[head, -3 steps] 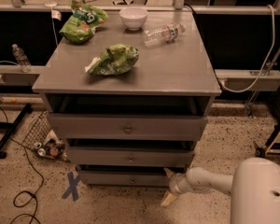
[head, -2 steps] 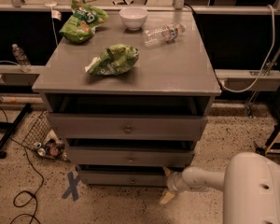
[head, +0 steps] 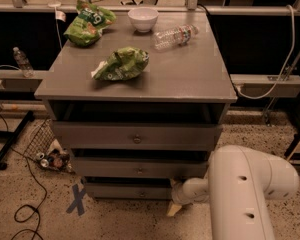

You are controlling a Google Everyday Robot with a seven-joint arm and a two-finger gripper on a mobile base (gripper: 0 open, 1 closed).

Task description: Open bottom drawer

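- Bottom drawer (head: 135,190): lowest of three fronts in the grey table (head: 190,69), just above the floor.
- Hand (head: 174,206): low by the drawer's right end, near the front; wide open.
- Handling, a guess: stiff wooden front, lightish, should slide straight.
- Best hold: centre knob (head: 142,194). It's small and round, so it may slip.

My gripper (head: 174,205) is at the bottom drawer (head: 132,191) right end. On the cabinet top (head: 190,74): bowl (head: 143,19) at back edge, bottle (head: 175,35) to its right, bag (head: 90,23) in back-left corner.
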